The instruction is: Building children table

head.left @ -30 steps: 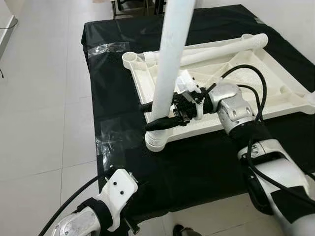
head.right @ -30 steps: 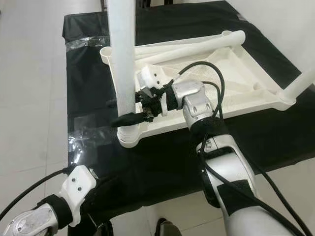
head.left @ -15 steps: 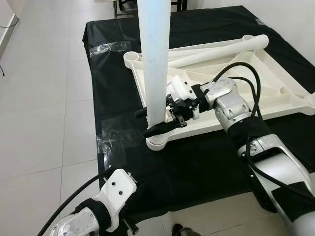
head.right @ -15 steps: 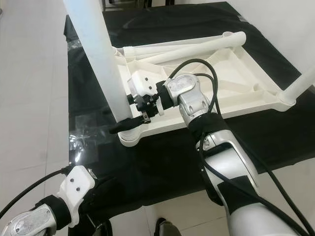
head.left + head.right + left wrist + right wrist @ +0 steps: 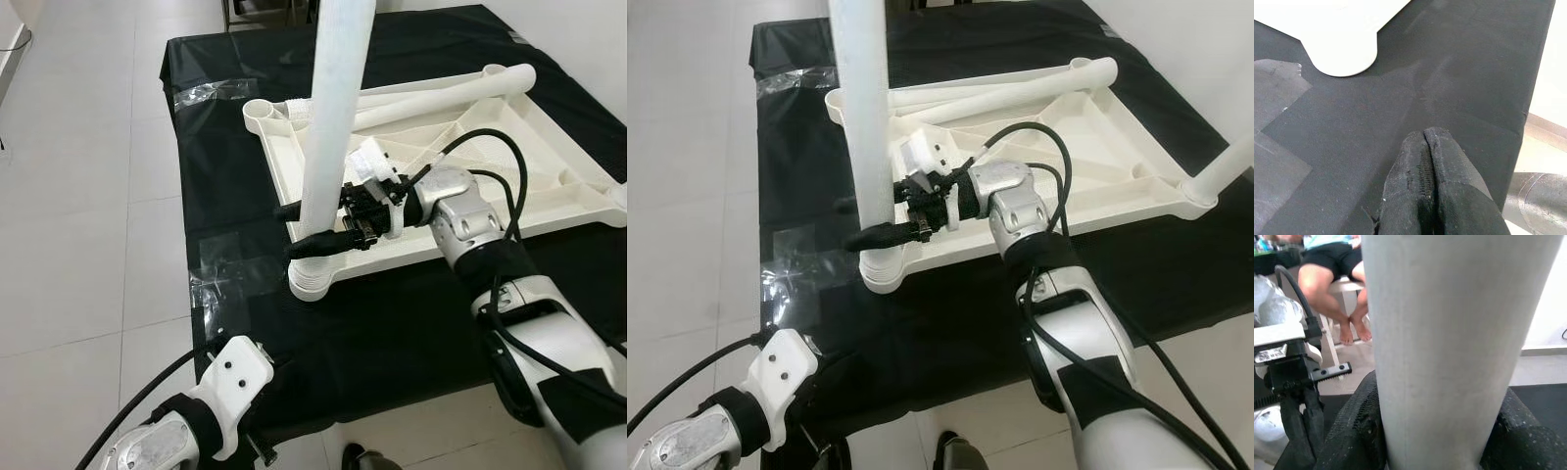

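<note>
Right gripper (image 5: 312, 227) is clamped around the white table leg (image 5: 331, 127), one black finger on each side of the tube, low down near its base. The leg's long axis runs nearly upright, leaning slightly, rising from between the fingers out of the top of the head views. Directly below the grip, the leg's foot sits at the corner socket (image 5: 312, 279) of the upturned white tabletop (image 5: 549, 147), which lies on the black-covered table (image 5: 411, 313); whether the leg is fully seated cannot be told. Judgement: the coming move turns on bringing this axis square to the socket beneath the fingers and pressing down. Two more legs (image 5: 441, 95) lie loose across the tabletop, beyond the right gripper. Left gripper (image 5: 1425, 152), fingers pressed together on nothing, is down at the table's surface just inside the near edge, well short of the leg; the right arm is clearly nearer.
</note>
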You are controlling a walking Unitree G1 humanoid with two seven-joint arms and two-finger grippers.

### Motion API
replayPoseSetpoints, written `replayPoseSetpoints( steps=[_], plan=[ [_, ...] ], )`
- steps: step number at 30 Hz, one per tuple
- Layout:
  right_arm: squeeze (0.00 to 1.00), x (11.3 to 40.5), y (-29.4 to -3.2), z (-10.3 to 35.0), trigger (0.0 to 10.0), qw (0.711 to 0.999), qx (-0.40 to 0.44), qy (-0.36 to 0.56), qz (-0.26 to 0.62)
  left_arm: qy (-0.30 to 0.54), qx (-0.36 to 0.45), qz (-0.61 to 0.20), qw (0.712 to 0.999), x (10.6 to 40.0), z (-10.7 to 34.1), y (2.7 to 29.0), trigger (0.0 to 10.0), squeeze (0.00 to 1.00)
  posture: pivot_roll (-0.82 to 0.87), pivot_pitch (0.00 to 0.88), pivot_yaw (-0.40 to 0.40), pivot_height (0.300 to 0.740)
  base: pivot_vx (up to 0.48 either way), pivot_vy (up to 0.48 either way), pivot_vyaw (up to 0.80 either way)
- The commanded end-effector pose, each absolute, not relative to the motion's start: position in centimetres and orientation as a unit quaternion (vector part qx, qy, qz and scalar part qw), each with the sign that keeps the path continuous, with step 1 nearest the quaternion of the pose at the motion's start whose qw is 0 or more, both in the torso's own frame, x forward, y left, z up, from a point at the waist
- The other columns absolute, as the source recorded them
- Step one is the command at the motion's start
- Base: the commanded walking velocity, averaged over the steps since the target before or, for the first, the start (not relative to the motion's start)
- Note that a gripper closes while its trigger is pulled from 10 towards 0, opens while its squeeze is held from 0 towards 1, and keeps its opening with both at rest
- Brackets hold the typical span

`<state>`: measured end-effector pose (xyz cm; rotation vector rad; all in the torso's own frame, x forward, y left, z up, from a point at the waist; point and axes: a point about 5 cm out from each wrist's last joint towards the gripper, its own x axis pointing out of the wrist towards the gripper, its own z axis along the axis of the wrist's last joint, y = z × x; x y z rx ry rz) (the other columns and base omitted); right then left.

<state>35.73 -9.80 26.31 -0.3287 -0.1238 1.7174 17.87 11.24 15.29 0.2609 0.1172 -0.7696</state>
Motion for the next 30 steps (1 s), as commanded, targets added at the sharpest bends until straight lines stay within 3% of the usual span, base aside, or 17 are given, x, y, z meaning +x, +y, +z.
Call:
replayPoseSetpoints(
  steps=[1, 10, 30],
  plan=[
    [0.0, 35.8, -11.0, 23.0, 10.0, 0.666, -0.125, 0.005, 0.735, 0.072, 0.121, -0.379, 0.915, 17.5, 14.7, 11.1, 10.0, 0.0, 0.13, 0.284, -0.048, 0.74, 0.0, 0.0, 0.0],
    [0.0, 35.3, -10.9, 21.7, 10.0, 0.677, -0.116, -0.001, 0.727, 0.072, 0.122, -0.379, 0.914, 17.5, 14.7, 11.1, 10.0, 0.0, 0.14, 0.279, -0.046, 0.74, 0.0, 0.0, 0.0],
    [0.0, 33.8, -10.4, 19.4, 10.0, 0.693, -0.182, 0.043, 0.696, 0.072, 0.119, -0.38, 0.914, 17.6, 14.7, 11.1, 10.0, 0.0, 0.12, 0.288, -0.043, 0.74, 0.0, 0.0, 0.0]
  ],
)
